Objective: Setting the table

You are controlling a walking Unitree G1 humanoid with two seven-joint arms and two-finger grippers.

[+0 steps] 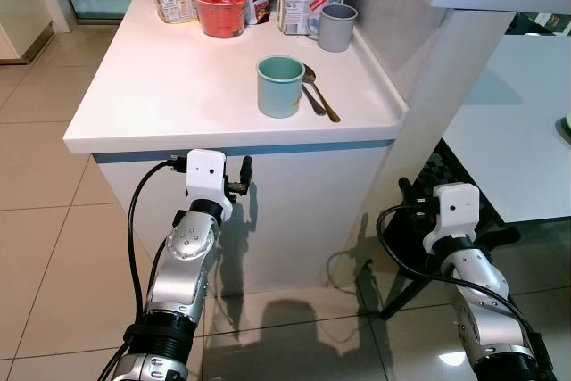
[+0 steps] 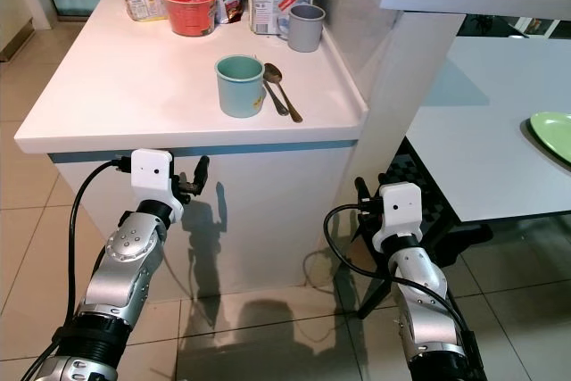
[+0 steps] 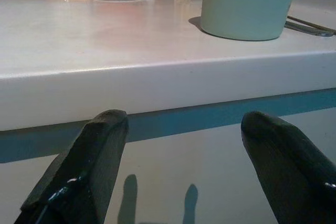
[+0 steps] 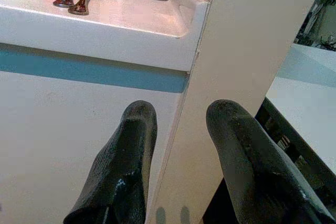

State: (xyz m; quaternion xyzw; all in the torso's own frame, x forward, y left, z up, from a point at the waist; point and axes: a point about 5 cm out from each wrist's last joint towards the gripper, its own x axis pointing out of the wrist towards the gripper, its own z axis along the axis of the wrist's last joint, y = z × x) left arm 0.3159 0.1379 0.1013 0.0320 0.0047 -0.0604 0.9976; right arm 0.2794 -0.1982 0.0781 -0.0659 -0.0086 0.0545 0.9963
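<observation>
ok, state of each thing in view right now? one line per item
teal cup: upright on the counter, looks empty
grey cup: upright at the counter's back edge
two spoons: lying flat just beside the teal cup
red noodle bowl: upright, lid sealed
left gripper: open, empty, below the counter edge
right gripper: open, empty, low by the counter's corner
green plate: flat on the side table

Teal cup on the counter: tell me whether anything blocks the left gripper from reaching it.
Only the counter edge intervenes. The left gripper, fingers open, sits below and in front of it, while the teal cup stands above, slightly to the gripper's right. The counter surface before the cup is bare; the spoons lie on its far right side.
</observation>
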